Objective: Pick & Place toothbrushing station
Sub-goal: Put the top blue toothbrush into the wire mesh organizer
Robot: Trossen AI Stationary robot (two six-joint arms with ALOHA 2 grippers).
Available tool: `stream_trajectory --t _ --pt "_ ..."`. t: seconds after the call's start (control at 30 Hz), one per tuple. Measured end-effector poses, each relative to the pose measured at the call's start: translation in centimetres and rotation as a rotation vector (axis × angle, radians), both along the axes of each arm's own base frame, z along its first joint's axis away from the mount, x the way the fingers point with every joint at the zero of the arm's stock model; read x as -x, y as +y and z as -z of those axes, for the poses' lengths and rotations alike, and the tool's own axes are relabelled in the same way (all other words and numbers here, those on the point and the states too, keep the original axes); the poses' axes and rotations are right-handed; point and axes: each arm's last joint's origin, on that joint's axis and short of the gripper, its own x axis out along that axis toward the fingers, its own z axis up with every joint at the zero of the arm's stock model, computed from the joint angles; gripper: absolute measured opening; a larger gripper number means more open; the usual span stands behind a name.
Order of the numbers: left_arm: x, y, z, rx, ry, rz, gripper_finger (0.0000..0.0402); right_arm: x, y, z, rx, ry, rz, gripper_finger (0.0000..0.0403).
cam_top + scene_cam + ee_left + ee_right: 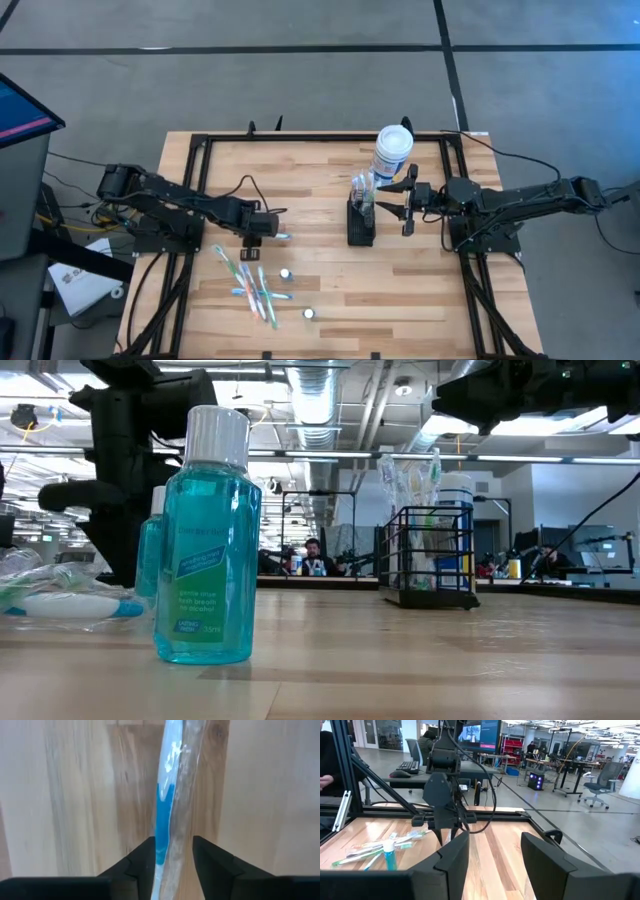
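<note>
Mid-table, toothbrushing station (360,222) upright, long axis vertical

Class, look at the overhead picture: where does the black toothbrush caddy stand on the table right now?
In the high view the black caddy stands right of the table's middle, just in front of the white canister, with the right gripper beside it.

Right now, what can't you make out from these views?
- Left claw: a wrapped toothbrush lies between its fingers; whether they pinch it is unclear, and its head runs past the frame edge.
- Low view: the mouthwash bottle up close blocks part of the table behind.
- Canister label: too small.
</note>
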Motion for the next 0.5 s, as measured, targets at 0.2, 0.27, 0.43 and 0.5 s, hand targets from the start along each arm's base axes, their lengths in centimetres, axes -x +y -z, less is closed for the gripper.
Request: stream_trajectory --t 0.2,0.27,0.43,0.5 --pt "1.1 0.1 -1.4 0.001 -0.003 -0.021 0.0139 0.0 0.0 0.0 -0.003 0.004 0.000 0.0170" --pt "1.4 0.1 -1.7 0.003 -0.001 -0.029 0.0144 0.0 0.0 0.0 -0.002 0.004 0.000 0.0170" --pt "1.8 0.2 -1.9 -0.002 0.009 -0.047 0.0156 0.0 0.0 0.0 -0.002 0.004 0.000 0.0170" --pt "1.9 0.2 -1.7 -0.005 0.014 -0.059 0.0161 0.0 0.0 0.1 -0.002 0.007 0.000 0.0170"
